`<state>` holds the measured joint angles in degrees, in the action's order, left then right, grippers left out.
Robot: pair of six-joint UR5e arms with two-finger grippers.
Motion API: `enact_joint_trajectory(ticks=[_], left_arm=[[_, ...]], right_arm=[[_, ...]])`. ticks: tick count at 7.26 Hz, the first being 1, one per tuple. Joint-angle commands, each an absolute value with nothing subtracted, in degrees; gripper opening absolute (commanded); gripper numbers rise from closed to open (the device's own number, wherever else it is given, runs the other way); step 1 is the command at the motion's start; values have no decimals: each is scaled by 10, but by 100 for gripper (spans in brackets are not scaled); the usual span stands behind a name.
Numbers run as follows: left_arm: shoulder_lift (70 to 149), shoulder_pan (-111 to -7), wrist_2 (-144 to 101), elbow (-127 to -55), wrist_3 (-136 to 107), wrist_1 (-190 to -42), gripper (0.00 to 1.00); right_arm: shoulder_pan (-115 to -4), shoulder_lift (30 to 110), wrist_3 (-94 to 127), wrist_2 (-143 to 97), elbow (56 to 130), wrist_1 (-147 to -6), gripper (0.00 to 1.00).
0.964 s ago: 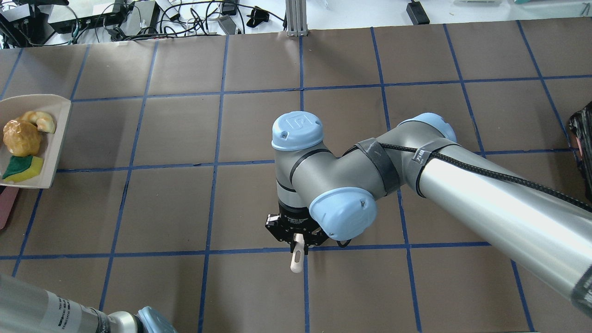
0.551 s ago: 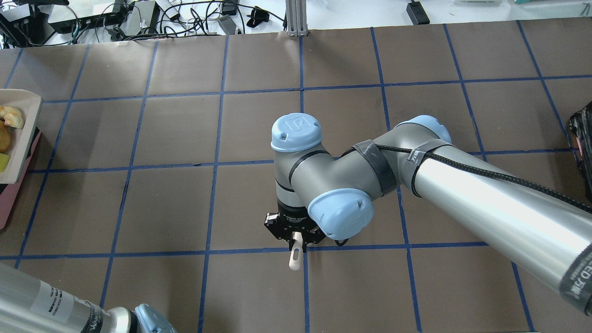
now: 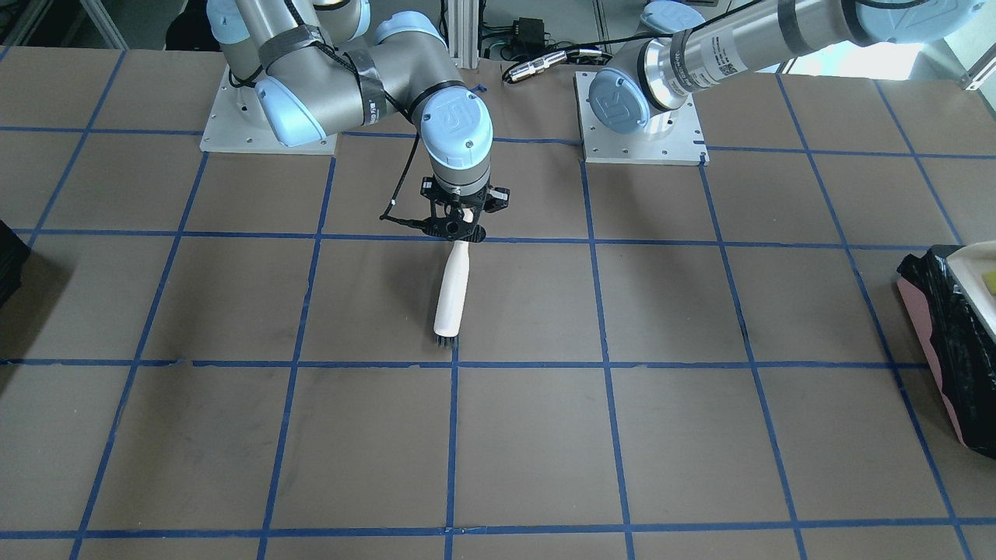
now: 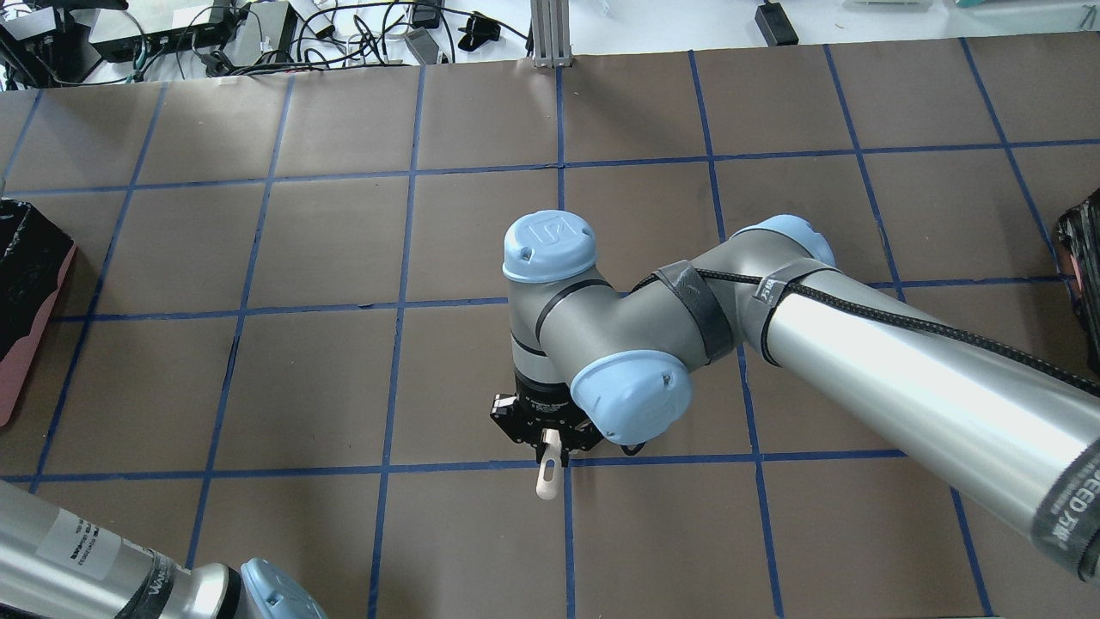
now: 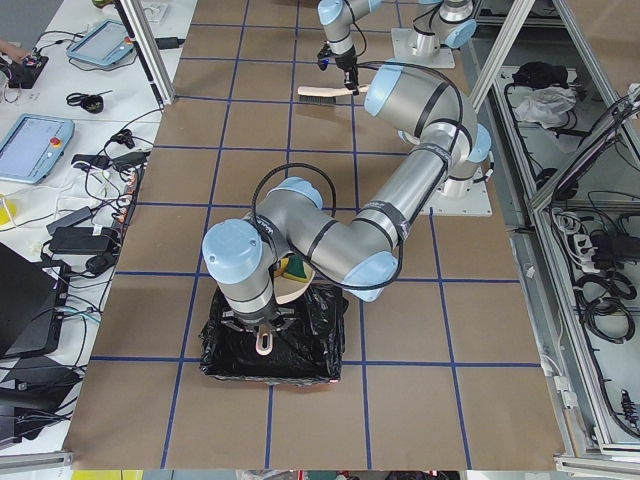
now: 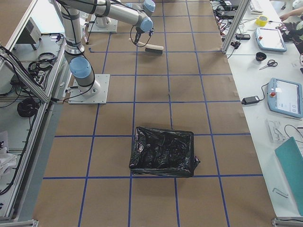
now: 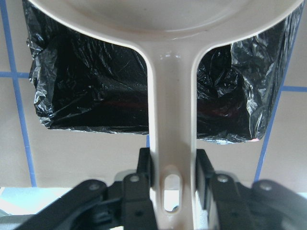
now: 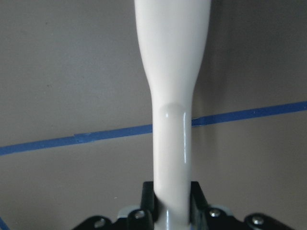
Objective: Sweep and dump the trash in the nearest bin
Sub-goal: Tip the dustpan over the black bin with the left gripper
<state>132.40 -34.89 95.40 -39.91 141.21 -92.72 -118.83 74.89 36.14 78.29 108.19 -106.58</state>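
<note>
**Bin** (image 5: 310, 340): pink sides, lined with a crinkled, glossy black bag, and much wider than the dustpan (image 5: 292, 292). It stands on the table (image 3: 513, 435) at the robot's left end. That puts it at the right edge of the front view and the left edge of the overhead view.

**Trash:** we make out only the sponge (image 5: 290, 267), yellow and green, lying in the beige dustpan. The pan hangs over the bin's opening. In the front view a yellow corner shows in the pan at the frame's edge. We cannot see the other two pieces.

**Left gripper** (image 7: 172, 165): closed on the dustpan's handle, with its fingers (image 7: 144, 165) pressed to either side by the hanging hole. In its wrist view the pan spreads across the top, and black bag shows on both sides of the handle.

**Right gripper** (image 8: 171, 194): clamped on the end of the white brush (image 3: 451, 292) near the table's middle, well apart from the bin. The brush points away from the robot's base. Its dark bristles are at or just above the table; we cannot tell which.
</note>
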Motion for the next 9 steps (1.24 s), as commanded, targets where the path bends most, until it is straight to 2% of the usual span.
enact_joint_trajectory(ticks=[1,3,4,7,9], left_arm=[[1337,-336,956,-370,1406,-898,0],[1346,-329,953,-369,1405,-836,0],[1348,-329,950,-369,1405,-791,0],[1345,-329,940,-381,1370,-716,0],[1331,-329,943,-413,1367,-654,0]], right_arm=[[-1188,749,359,790,1082,-1075,30],[-1188,749,341,791,1080,-1077,36],[-1188,749,341,791,1077,-1080,43],[-1187,748,344,790,1075,-1083,45],[-1184,751,343,794,1063,-1112,45]])
